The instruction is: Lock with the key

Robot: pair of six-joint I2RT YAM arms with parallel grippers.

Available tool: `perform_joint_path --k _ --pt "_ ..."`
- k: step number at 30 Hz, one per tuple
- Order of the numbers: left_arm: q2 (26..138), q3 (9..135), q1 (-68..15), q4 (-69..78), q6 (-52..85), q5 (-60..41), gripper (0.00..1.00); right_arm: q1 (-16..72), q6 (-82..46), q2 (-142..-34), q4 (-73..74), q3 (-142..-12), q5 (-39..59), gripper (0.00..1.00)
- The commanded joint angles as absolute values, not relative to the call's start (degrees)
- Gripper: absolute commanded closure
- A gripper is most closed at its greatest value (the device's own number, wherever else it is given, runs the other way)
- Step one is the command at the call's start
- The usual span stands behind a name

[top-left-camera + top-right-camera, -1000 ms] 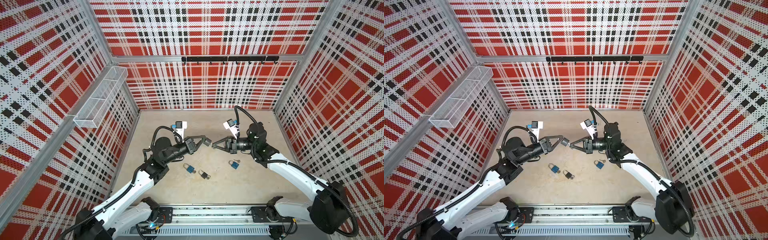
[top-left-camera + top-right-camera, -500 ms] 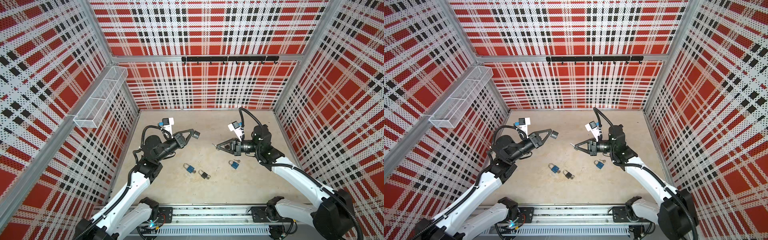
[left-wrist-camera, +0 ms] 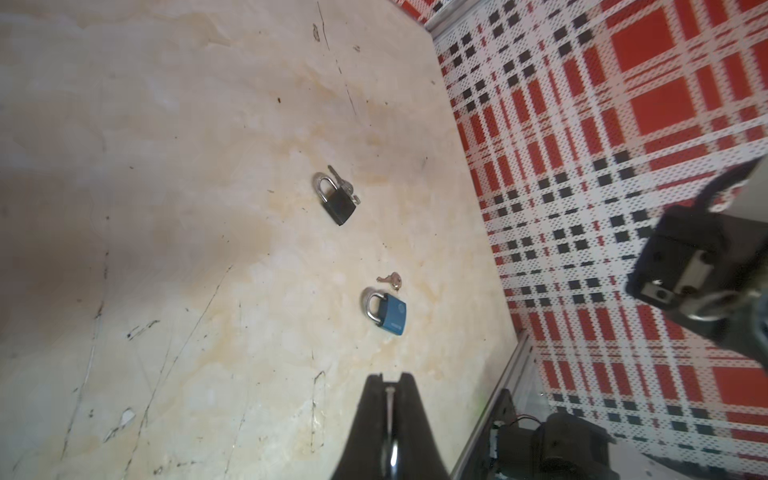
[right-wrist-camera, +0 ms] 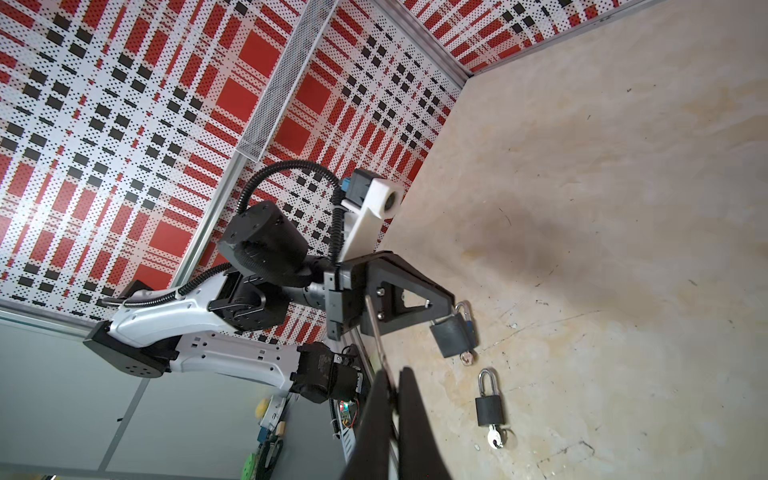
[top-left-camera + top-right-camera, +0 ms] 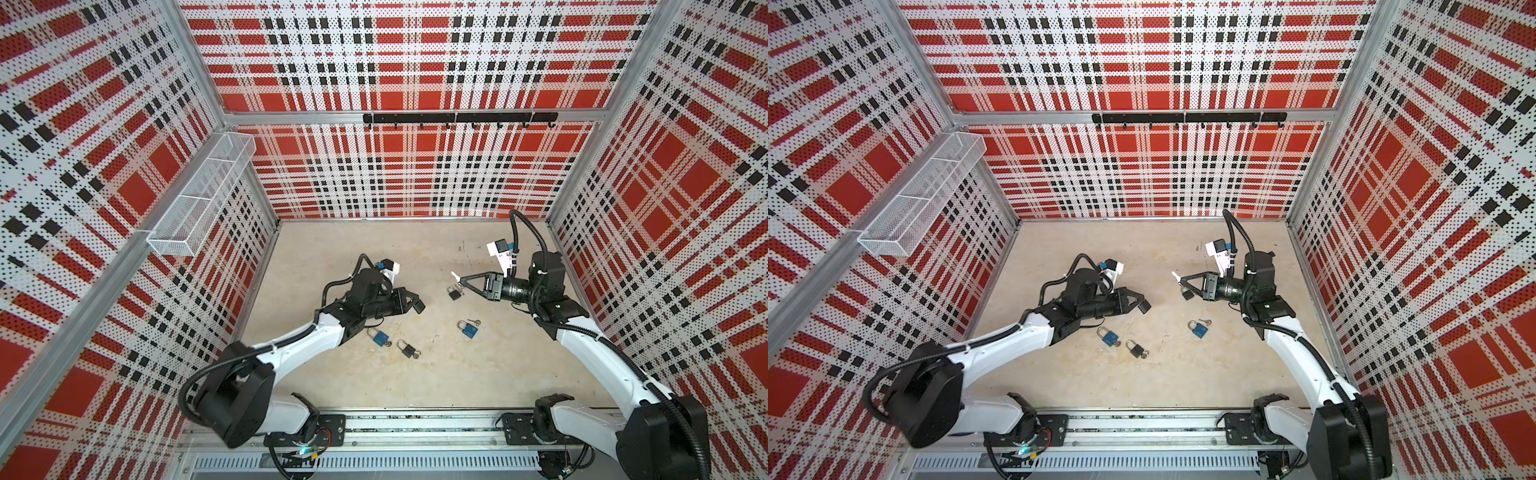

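**Above the desk: padlock and key held apart**

Between the left jaws, found the shackle of a black padlock (image 4: 451,336) pinched, with the body hanging below the tips, clear of the desk (image 5: 374,257). Confirmed in the left wrist view: jaws pressed together on a thin steel loop. Between the right jaws, found a key (image 5: 455,276) clamped, with its pale end poking out past the tips toward the left jaws. Judged both pairs shut on their loads, tips pointed at each other, with open air between key and black padlock. Noticed a small key (image 4: 467,357) at the bottom end of the black padlock; could not tell whether seated in the lock or lying on the desk behind.

Close to the right jaws' tips, down on the desk, spotted a second black padlock (image 3: 338,203) lying flat with keys (image 3: 353,195) touching its side. Nearer the robot's base than those jaws, beside the right arm (image 5: 582,345), saw a blue padlock (image 3: 388,316) with a loose key (image 3: 391,280) just beside its shackle. Nearer the base than the left jaws, by the left arm (image 5: 307,336), made out a second blue padlock (image 5: 379,336), and just beside that a third black padlock (image 5: 407,349) with a silver key (image 4: 495,440) at its base.
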State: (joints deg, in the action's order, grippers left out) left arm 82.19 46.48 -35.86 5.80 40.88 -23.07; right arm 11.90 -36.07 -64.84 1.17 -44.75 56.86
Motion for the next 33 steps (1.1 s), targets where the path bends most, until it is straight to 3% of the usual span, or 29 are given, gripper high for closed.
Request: perform_joint_path --k 1,13,33 --pt "87.86 52.04 -36.92 5.88 35.54 -22.96 1.0 11.78 -33.65 -63.55 0.89 -44.44 56.25 1.0" --pt "108.53 64.8 -36.48 5.71 33.61 -27.91 1.0 11.69 -32.47 -64.97 0.09 -45.48 56.4 1.0" --pt "117.34 69.88 -35.71 6.75 34.35 -27.4 1.0 11.69 -32.26 -67.32 1.58 -45.87 57.22 1.0"
